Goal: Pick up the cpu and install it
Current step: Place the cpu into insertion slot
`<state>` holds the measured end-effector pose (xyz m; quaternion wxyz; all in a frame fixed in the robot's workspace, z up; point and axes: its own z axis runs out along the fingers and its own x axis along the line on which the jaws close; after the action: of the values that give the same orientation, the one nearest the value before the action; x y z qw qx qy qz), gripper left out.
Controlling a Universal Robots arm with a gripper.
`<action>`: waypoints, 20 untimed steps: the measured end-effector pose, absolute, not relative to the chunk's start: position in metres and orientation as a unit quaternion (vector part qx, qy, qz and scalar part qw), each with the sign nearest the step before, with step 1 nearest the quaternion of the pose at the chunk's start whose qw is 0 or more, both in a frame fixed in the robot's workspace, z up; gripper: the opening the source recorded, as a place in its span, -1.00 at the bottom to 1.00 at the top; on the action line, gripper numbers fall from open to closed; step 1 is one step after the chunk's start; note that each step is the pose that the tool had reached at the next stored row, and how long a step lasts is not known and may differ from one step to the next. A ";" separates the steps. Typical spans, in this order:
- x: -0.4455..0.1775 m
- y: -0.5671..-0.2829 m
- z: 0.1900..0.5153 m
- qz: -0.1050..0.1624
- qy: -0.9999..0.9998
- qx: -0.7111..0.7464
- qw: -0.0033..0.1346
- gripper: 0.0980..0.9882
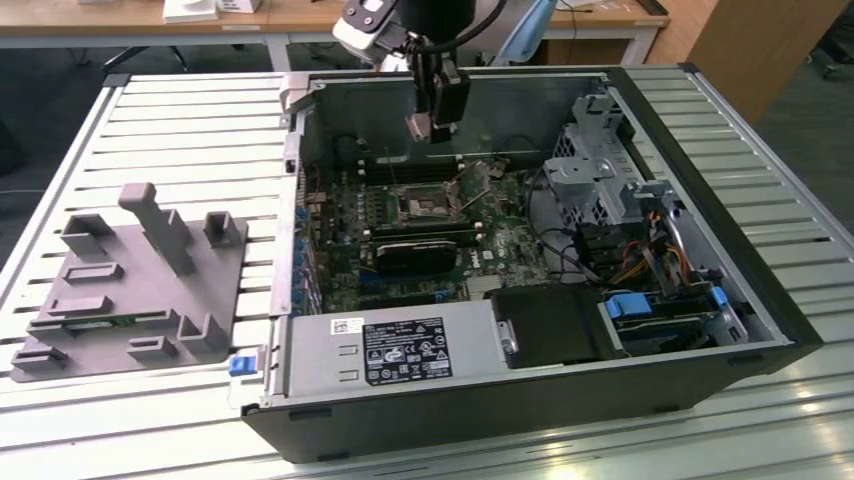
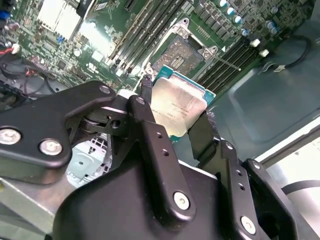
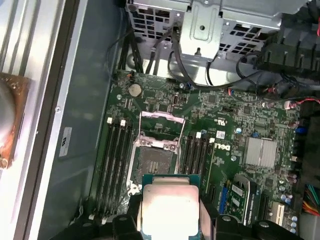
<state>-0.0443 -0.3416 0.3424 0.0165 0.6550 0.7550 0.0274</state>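
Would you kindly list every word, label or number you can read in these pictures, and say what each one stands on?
Nothing is clear enough to quote.
Black label on the power supply: too small.
Small white sticker beside it: too small.
Pale sticker on the case wall: blurred.
White print on the motherboard: too small.
cpu top, in the jaws: glare, unreadable.

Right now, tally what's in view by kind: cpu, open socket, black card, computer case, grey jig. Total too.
cpu, gripped in the hand: 1
open socket: 1
black card: 1
computer case: 1
grey jig: 1
Total: 5
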 end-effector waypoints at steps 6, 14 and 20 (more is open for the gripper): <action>-0.043 -0.335 0.336 0.027 0.751 0.659 0.016 0.00; -0.042 -0.334 0.325 0.025 0.729 0.683 0.018 0.00; -0.042 -0.333 0.315 0.024 0.728 0.685 0.019 0.00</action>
<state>-0.0416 -0.3332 0.3155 0.0190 0.6845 0.7283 0.0236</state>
